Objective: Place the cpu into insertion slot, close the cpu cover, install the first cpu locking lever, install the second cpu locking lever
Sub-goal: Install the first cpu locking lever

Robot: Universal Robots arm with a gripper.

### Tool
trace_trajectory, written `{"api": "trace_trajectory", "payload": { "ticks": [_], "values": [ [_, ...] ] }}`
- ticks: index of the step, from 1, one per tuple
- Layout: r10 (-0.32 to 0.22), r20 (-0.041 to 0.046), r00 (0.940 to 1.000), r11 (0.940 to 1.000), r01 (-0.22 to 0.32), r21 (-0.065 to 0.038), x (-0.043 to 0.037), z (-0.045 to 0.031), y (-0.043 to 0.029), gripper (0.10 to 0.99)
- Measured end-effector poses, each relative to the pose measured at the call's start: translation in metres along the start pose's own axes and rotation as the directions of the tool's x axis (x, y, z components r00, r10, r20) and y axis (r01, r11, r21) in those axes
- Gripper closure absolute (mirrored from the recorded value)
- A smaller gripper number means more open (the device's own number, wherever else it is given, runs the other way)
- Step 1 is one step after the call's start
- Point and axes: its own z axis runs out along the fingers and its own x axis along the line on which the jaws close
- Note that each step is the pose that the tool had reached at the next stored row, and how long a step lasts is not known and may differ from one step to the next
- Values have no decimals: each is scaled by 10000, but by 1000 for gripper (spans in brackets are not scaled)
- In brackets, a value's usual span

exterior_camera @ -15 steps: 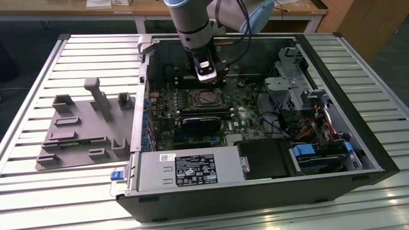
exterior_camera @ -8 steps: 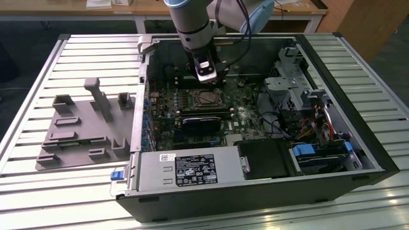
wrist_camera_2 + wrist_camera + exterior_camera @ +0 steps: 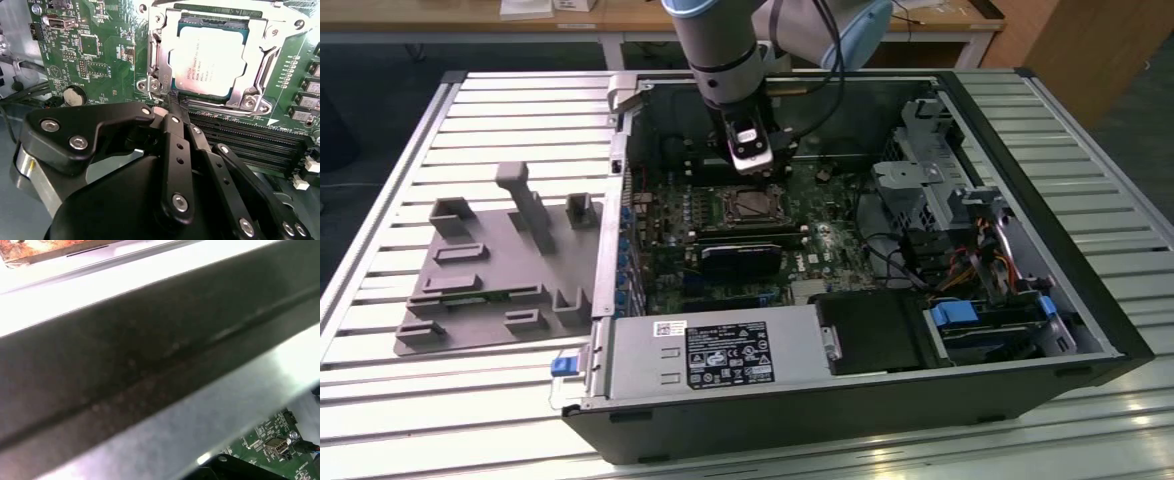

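The chip (image 3: 209,60) already sits in its socket (image 3: 162,75) with the cover (image 3: 257,42) down, and the gripper (image 3: 172,102), pinched narrow, hovers just beside the socket's edge.

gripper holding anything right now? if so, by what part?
Nothing visibly held. The hand has its fingers closed together, tips down by the edge of the cpu cover, which lies over the cpu seated in the socket.

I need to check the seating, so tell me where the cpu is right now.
In the second wrist view the cpu lies flat in the insertion slot, framed by the cpu cover, just beyond the gripper.
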Motion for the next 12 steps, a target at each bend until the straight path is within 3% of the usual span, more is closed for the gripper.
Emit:
{"api": "trace_trajectory", "payload": {
  "ticks": [7, 12],
  "values": [
    [1, 3, 10000, 10000, -1, -7, -2, -5, 2, 984],
    [1, 1, 10000, 10000, -1, -3, -16, -67, 14, 984]
  ]
}}
